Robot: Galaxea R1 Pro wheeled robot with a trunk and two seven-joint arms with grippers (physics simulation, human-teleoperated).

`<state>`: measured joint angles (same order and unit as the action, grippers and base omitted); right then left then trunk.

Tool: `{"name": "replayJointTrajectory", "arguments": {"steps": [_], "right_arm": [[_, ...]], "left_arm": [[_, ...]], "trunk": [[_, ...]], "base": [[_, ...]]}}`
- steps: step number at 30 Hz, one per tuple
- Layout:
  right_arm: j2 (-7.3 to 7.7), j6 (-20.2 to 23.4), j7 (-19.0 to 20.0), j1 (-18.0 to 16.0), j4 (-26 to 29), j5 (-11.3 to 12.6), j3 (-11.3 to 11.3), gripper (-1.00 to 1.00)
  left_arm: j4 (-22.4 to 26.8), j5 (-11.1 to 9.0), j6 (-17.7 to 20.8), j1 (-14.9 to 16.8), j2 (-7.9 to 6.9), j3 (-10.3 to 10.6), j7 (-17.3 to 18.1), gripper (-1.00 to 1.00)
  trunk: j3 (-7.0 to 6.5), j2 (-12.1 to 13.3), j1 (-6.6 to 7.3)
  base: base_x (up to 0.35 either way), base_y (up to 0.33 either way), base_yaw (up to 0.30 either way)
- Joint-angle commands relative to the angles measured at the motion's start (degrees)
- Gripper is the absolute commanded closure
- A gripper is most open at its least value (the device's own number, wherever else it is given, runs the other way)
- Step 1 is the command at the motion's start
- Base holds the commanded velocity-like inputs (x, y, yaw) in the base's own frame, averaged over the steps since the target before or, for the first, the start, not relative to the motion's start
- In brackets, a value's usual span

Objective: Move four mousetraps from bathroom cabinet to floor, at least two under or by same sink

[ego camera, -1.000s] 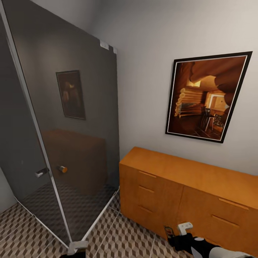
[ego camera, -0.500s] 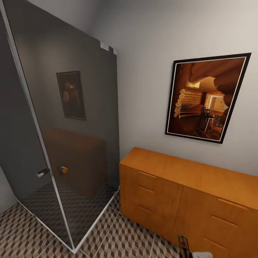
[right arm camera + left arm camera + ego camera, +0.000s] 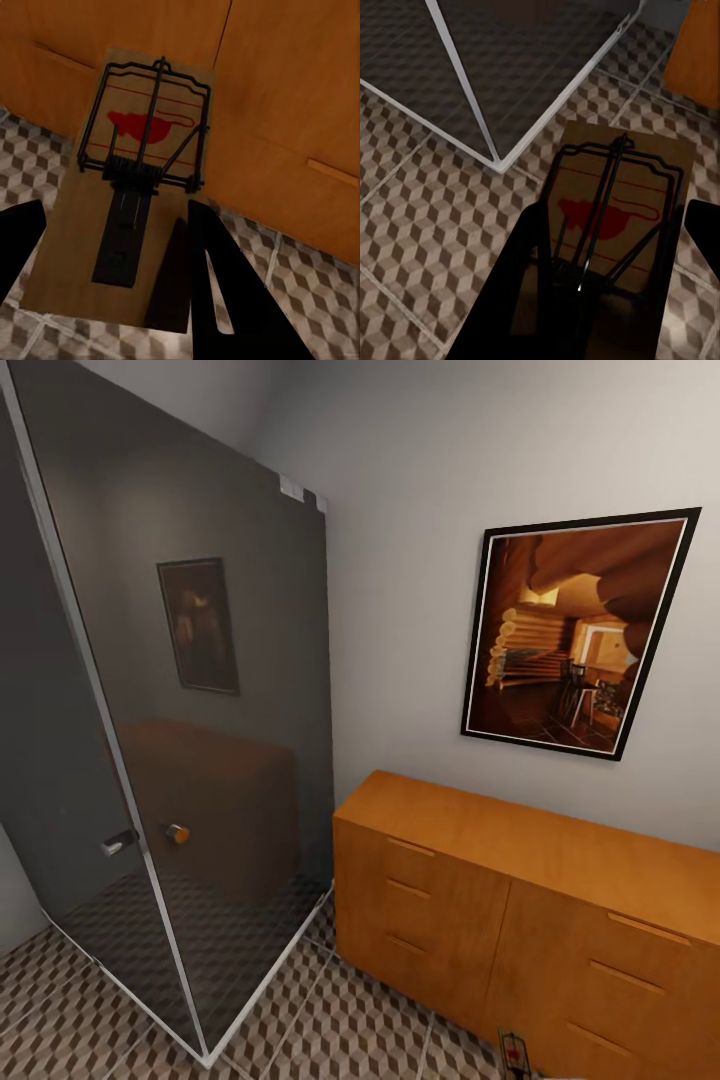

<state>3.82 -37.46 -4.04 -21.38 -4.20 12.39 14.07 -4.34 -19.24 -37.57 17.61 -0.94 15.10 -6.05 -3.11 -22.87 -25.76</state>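
Mousetraps: one (image 3: 615,217) is sitting between the left jaws, another (image 3: 131,187) between the right jaws; each board is showing a red mouse-shaped print, and no writing is legible.
Left jaws (image 3: 611,277): clamping the trap's end above the bathroom floor (image 3: 427,225), near the shower screen's white frame (image 3: 472,112).
Right jaws (image 3: 112,247): gripping the second trap in front of the cabinet (image 3: 285,90).
Head view: that trap (image 3: 514,1050) is peeking in at the bottom edge, before the cabinet (image 3: 520,900).
Change: the white gripper seen a second ago is dropping out of the head view; the trap is sitting lower.
Surroundings: a framed log-cabin picture (image 3: 580,630) is hanging above.
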Motion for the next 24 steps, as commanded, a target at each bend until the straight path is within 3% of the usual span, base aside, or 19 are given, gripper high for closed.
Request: {"name": "replayJointTrajectory", "arguments": {"steps": [1, 8, 11, 14, 15, 21, 24], "right_arm": [[-0.03, 0.4, -0.2, -0.1, -0.2, 0.3, 0.5, 1.0], [-0.36, 5.0, -0.7, -0.1, -0.2, 0.1, 0.6, 1.0], [-0.55, 9.5, -1.4, -0.1, -0.1, -0.2, 0.7, 1.0], [-0.63, 13.2, -3.3, -0.1, -0.1, -0.6, 0.7, 1.0], [-0.64, 13.4, -3.6, -0.1, -0.1, -0.6, 0.7, 1.0], [-0.66, 14.0, -4.4, -0.1, 0.1, -0.6, 0.6, 1.0], [-0.6, 13.1, -4.2, -0.1, 0.3, -0.4, 0.5, 1.0]], "left_arm": [[-0.2, -0.3, -0.3, 0.1, 0.07, 0.4, -0.3, 1.0], [-0.2, -2.0, -0.9, 0.1, -0.42, -0.5, -0.4, 1.0], [-0.2, -5.3, -1.0, 0.1, -1.04, -1.5, -0.1, 1.0], [-0.2, -9.8, -1.1, 0.1, -1.88, -1.8, 1.0, 1.0], [-0.2, -10.3, -1.1, 0.1, -2.02, -1.8, 1.5, 1.0], [-0.2, -11.7, -0.8, 0.1, -2.83, -1.9, 13.1, 1.0], [-0.2, -12.0, -0.7, 0.1, -2.91, -2.0, 15.0, 1.0]], "trunk": [[0.02, 0.0, -0.02], [0.02, 0.0, -0.02], [0.02, 0.0, -0.02], [0.02, 0.0, -0.02], [0.02, 0.0, -0.02], [0.02, 0.0, -0.02], [0.02, 0.0, -0.02]], "base": [[0.0, 0.0, 0.0], [0.0, 0.0, 0.0], [0.0, 0.0, 0.0], [0.0, 0.0, 0.0], [0.0, 0.0, 0.0], [0.0, 0.0, 0.0], [0.0, 0.0, 0.0]]}}
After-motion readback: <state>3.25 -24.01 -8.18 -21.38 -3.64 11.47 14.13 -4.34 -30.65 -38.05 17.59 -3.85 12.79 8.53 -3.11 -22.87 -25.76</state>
